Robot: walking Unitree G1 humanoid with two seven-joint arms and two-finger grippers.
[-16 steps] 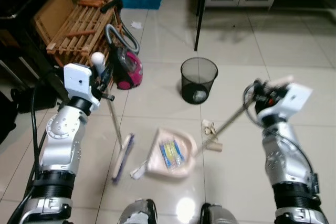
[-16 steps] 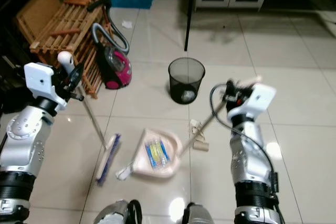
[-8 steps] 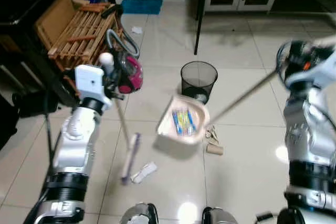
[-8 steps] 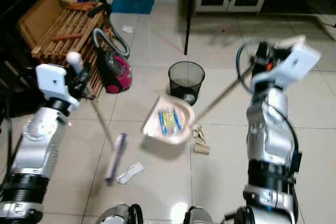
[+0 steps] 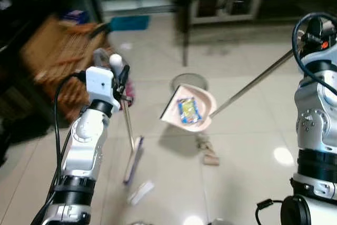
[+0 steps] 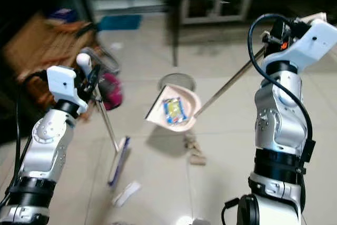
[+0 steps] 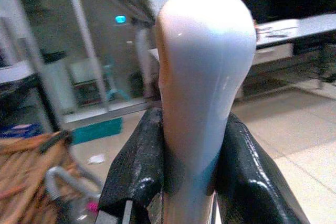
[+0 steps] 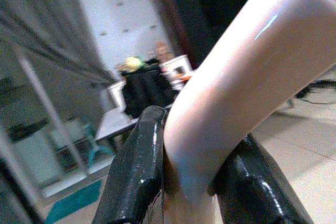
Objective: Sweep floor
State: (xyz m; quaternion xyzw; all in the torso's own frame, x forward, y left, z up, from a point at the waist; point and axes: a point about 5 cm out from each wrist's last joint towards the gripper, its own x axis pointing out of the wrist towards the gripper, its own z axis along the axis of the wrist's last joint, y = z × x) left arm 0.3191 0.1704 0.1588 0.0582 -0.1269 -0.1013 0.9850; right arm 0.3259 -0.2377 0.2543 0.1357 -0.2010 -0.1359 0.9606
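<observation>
Right gripper [image 8: 191,182] is clamping the pale top end of the dustpan handle [image 5: 253,84], black fingers [image 8: 137,171] pressing both sides of it. The handle is running as a long diagonal, its high end at the gripper and its low end toward the wire wastebasket [image 5: 188,81]. The pink dustpan [image 5: 188,108] is hanging in the air at that low end, just in front of and partly overlapping the wastebasket rim, tilted steeply so its inner face is showing to the head camera. A yellow-and-blue wrapper [image 5: 188,110] is lying inside the pan.

Left gripper [image 7: 186,182] is gripping the broom [image 5: 129,135] just below its rounded white knob [image 7: 202,51], fingers tight on the shaft. The broom shaft is slanting down away from the gripper, long axis near vertical; the brush head [image 5: 132,159] is resting on the tiled floor [image 5: 242,156], to the left of the wastebasket and nearer the robot.

On the floor: a white scrap [image 5: 140,192] just beyond the brush head on the robot's side; a small heap of tan debris with a cardboard tube [image 5: 207,151] below the raised dustpan, between wastebasket and robot. A magenta vacuum cleaner [image 6: 111,90] is sitting left of the wastebasket, blurred, with a wooden slatted crate [image 5: 58,56] behind it.
</observation>
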